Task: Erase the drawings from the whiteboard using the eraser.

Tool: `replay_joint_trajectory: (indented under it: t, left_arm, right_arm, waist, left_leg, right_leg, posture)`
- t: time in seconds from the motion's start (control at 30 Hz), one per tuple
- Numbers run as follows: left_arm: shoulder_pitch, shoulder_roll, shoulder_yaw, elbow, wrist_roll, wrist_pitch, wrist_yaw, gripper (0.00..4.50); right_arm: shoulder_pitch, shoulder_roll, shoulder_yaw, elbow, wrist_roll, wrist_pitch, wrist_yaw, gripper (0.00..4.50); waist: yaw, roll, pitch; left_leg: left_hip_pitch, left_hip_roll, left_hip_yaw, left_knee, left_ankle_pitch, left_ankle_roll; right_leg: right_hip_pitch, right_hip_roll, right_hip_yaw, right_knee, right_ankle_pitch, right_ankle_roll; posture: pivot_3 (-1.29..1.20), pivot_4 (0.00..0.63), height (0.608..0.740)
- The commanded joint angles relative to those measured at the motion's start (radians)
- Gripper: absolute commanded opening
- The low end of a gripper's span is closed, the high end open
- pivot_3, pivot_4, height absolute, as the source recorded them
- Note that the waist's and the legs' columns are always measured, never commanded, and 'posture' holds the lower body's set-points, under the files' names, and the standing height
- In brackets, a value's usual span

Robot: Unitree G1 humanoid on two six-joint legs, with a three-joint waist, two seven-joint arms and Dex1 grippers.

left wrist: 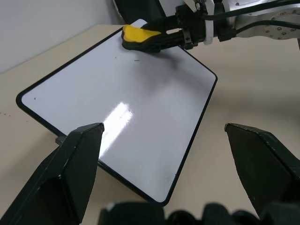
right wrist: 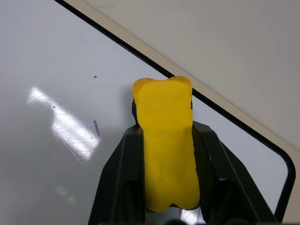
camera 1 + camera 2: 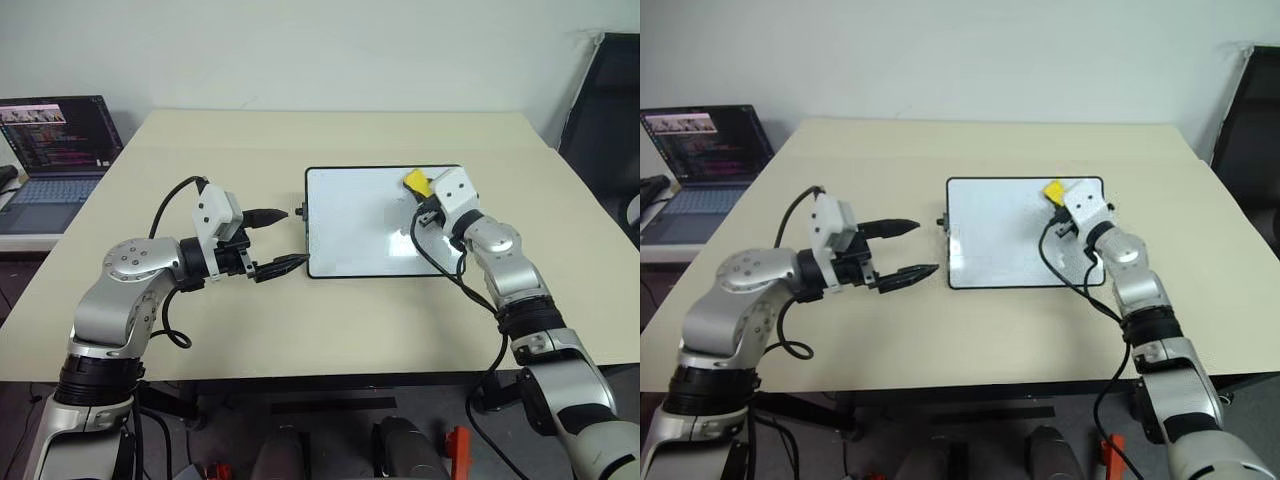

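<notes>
- While you look at the lower left of the head views, your left pincer [image 3: 902, 249] hovers over the bench [image 3: 300, 330] with its two black fingers spread wide, holding nothing, just off the whiteboard's left short edge.
- At mid-frame the whiteboard [image 3: 350, 225] lies flat on the bench, glossy white inside its thin black frame.
- On the right, your right pincer [image 3: 424, 198] is clamped tight on the eraser [image 2: 166, 140], which sits between the fingers with its yellow end on the board's upper right corner area.
- Beside the eraser, only faint drawings [image 2: 96, 127] remain: a short dark stroke and a few specks.
- At the far upper left, a laptop [image 3: 55, 150] stands with its screen lit.
</notes>
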Motion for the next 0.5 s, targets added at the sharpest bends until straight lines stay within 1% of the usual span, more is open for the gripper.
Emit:
replay_joint_trajectory:
  t: [0.03, 0.1, 0.3, 0.37, 0.5]
  left_arm:
    - [-0.023, -0.002, 0.005, -0.012, 0.000, -0.011, 0.001, 4.50]
    - [-0.024, -0.004, 0.004, -0.011, 0.000, -0.011, 0.002, 4.50]
    - [-0.029, -0.011, 0.002, -0.005, 0.003, -0.014, 0.005, 4.50]
    - [-0.029, -0.014, 0.002, -0.005, 0.003, -0.014, 0.006, 4.50]
    - [-0.026, -0.017, 0.004, -0.007, 0.004, -0.013, 0.006, 4.50]
  right_arm:
    - [0.050, 0.000, 0.006, -0.009, -0.004, 0.045, 0.028, 0.99]
    - [0.079, 0.001, 0.025, -0.061, 0.012, 0.062, 0.086, 0.99]
    - [0.187, -0.032, 0.114, -0.271, 0.051, 0.188, 0.325, 0.99]
    - [0.194, -0.033, 0.112, -0.293, 0.045, 0.210, 0.328, 0.99]
    - [0.142, -0.026, 0.078, -0.232, 0.009, 0.185, 0.235, 0.99]
  waist:
    - [0.000, 0.000, 0.000]
    - [0.000, 0.000, 0.000]
    - [-0.008, 0.000, 0.000]
    - [-0.009, 0.000, 0.000]
    - [-0.009, 0.000, 0.000]
  left_leg:
    - [0.000, 0.000, 0.000, 0.000, 0.000, 0.000]
    - [0.000, 0.000, 0.000, -0.001, -0.001, 0.000]
    - [0.000, 0.001, 0.000, -0.001, -0.001, 0.000]
    - [0.000, 0.002, 0.000, -0.001, -0.001, 0.000]
    - [0.000, 0.002, 0.000, -0.001, -0.001, 0.000]
  right_leg:
    - [0.000, 0.000, 0.000, 0.000, 0.000, 0.000]
    - [0.000, 0.000, 0.000, -0.001, 0.000, 0.000]
    - [0.000, 0.001, 0.000, -0.001, -0.002, 0.004]
    - [0.000, 0.001, 0.000, -0.001, -0.002, 0.003]
    - [-0.001, 0.001, 0.000, -0.001, -0.004, -0.001]
  posture:
    - [0.00, 0.150, 0.740]
    - [0.00, 0.150, 0.740]
    - [0.00, 0.150, 0.740]
    - [0.00, 0.150, 0.740]
    - [0.00, 0.150, 0.740]
